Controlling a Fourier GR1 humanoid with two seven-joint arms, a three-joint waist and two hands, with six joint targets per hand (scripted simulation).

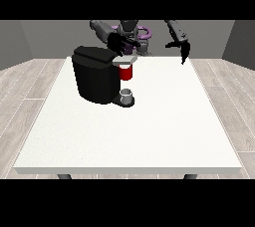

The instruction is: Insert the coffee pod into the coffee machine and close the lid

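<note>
coffee machine (95, 74): black; on the white table (149, 136), back left
cup (127, 96): small, grey, on the machine's base
red part (126, 72): under the grey head
hand at view's left (117, 43): over the machine's top; fingers curled, grip cannot tell
hand at view's right (183, 49): up in the air, fingers hanging down, relaxed, holding nothing

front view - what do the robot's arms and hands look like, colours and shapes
Both arms are dark grey, built of rounded, tube-like segments that join at the shoulders beside a grey torso with a purple ring around it. Each arm ends in a black hand with slim fingers: the hand at the view's left and the hand at the view's right. No cables, markings or sleeves can be made out.
</note>
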